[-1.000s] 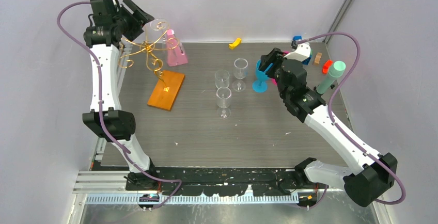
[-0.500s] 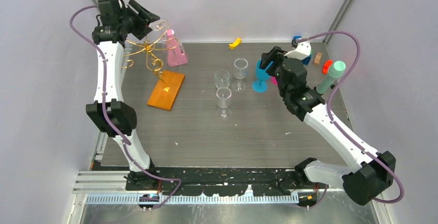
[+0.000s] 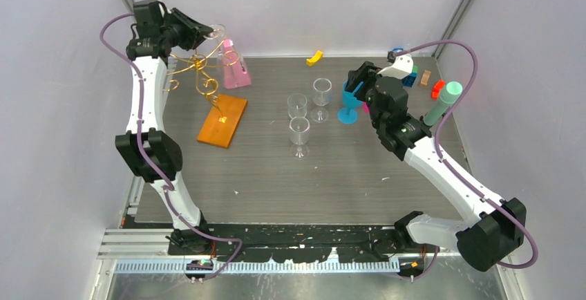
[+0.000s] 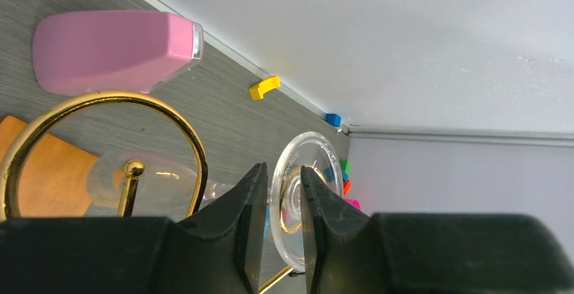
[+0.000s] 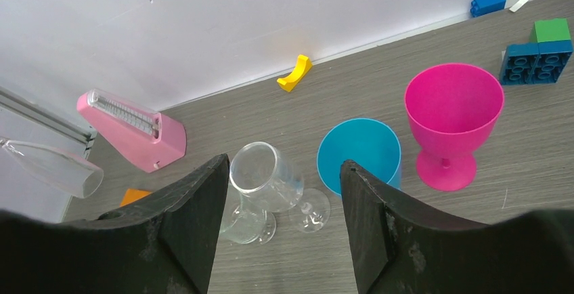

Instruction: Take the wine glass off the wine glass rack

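Observation:
The wine glass [image 3: 215, 35] is clear and lies tilted among the upper gold wire loops of the wine glass rack [image 3: 200, 72], which stands on an orange wooden base [image 3: 222, 120]. My left gripper [image 3: 202, 32] is closing on the glass's round foot. In the left wrist view the foot [image 4: 306, 150] sits between my left gripper's [image 4: 283, 180] jaws, the stem passes through a gold loop [image 4: 101, 97], and the bowl [image 4: 159, 187] lies behind it. My right gripper [image 3: 357, 82] is open and empty above the cups; the right wrist view shows its [image 5: 284, 172] jaws wide apart.
Three clear glasses [image 3: 298, 130] stand mid-table, also below my right gripper [image 5: 267, 175]. A blue cup [image 5: 359, 155], a pink cup [image 5: 453, 104], toy bricks [image 5: 535, 57], a yellow piece [image 5: 294, 74] and a pink metronome [image 3: 236, 68] stand near the back wall. A teal cylinder [image 3: 442, 103] stands at the right.
My left wrist has moved slightly right and down, and the left gripper has begun to close on the glass foot. The right arm has barely shifted.

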Controlling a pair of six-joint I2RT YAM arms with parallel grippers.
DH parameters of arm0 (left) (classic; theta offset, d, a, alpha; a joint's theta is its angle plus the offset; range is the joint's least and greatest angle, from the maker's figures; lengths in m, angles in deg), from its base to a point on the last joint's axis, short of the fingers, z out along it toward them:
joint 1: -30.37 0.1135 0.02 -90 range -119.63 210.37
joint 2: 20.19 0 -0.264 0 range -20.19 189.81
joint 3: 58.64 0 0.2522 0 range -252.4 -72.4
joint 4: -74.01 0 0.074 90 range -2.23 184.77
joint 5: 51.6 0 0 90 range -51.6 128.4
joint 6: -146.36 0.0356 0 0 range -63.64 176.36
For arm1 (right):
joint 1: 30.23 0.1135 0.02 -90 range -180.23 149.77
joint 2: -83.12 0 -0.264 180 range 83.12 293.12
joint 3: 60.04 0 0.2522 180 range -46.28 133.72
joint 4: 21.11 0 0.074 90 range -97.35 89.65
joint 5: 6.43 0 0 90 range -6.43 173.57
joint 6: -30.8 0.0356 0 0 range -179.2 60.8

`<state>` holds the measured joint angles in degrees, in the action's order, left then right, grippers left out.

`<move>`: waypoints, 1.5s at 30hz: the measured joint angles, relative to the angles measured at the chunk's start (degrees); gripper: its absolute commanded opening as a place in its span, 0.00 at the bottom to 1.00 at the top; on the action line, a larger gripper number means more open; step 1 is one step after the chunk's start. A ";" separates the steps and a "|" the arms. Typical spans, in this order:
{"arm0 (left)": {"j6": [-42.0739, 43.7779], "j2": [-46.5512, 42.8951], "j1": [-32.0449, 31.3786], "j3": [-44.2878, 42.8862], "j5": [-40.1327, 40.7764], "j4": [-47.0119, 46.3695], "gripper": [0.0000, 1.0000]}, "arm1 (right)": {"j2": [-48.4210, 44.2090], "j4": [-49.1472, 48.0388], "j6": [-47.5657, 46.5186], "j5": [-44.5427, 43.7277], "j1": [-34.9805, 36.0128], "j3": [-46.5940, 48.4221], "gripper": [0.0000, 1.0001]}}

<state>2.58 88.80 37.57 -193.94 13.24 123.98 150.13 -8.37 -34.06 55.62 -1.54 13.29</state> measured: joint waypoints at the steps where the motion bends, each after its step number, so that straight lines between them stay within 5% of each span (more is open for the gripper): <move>1: 0.02 -0.02 0.00 0.20 -0.04 -0.33 0.25 | 0.07 -0.13 0.00 0.02 0.00 0.02 0.66; 9: 1.42 -0.66 0.02 0.83 0.11 -1.20 0.24 | 0.76 -0.26 0.02 0.74 -0.04 0.13 0.66; 16: 2.14 -1.70 0.07 0.87 0.50 -1.18 0.00 | 0.79 -0.24 0.11 1.09 -0.04 0.15 0.66; 45: -11.96 -3.39 0.22 7.10 -13.38 -17.33 0.00 | 0.09 -0.22 0.70 1.49 -0.04 0.15 0.66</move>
<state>-9.38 85.42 37.79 -186.83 -0.14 106.64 150.21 -8.59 -33.36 57.11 -1.58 13.45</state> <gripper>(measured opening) 0.042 0.657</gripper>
